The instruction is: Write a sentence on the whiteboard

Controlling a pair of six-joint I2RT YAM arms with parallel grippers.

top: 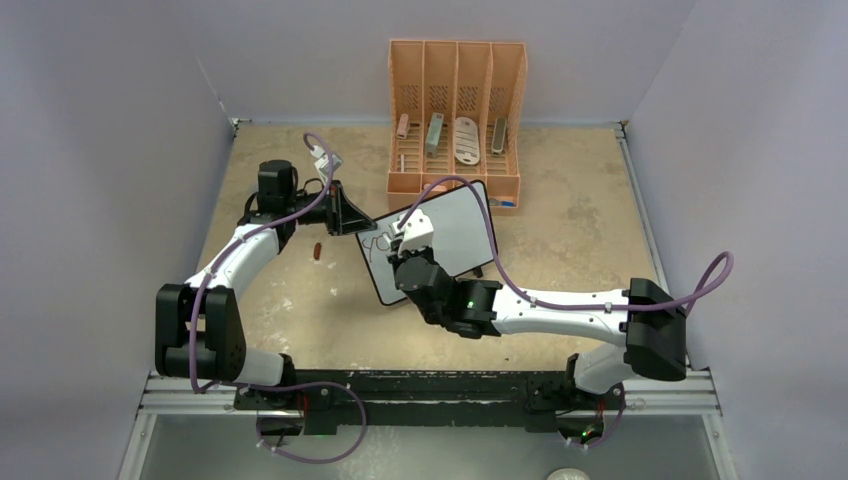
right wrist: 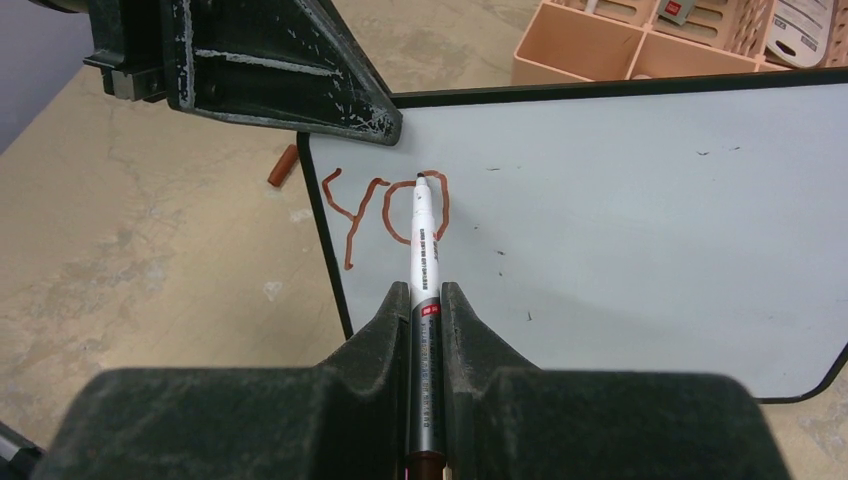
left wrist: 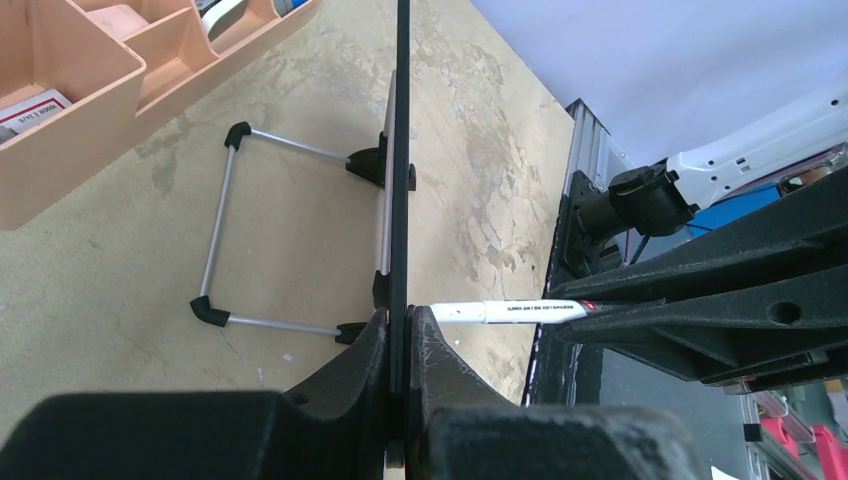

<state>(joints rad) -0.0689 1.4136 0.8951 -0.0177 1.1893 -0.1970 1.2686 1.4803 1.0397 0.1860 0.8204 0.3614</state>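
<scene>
**The whiteboard (top: 462, 222) is steadied at its left edge while the sentence (right wrist: 385, 205) is begun near its top-left corner.**

The board is propped tilted on a wire stand (left wrist: 225, 232) on the bench (top: 570, 235), just on the near side of the orange organizer (top: 455, 110). The left claw (left wrist: 400, 335) is clamped on the board's edge, presumably so that it is not pushed back by the pen. The right claw (right wrist: 427, 295) is closed on a marker (right wrist: 424, 235), whose tip is held at the surface, though contact cannot be confirmed. Only "yo" is read clearly, the third letter being partly covered by the marker. From above, the writing is largely visible beside the right claw. The board's right end is cut off in the right wrist view. A small red-brown object (top: 317, 250), possibly the cap, lies left of the board.
</scene>
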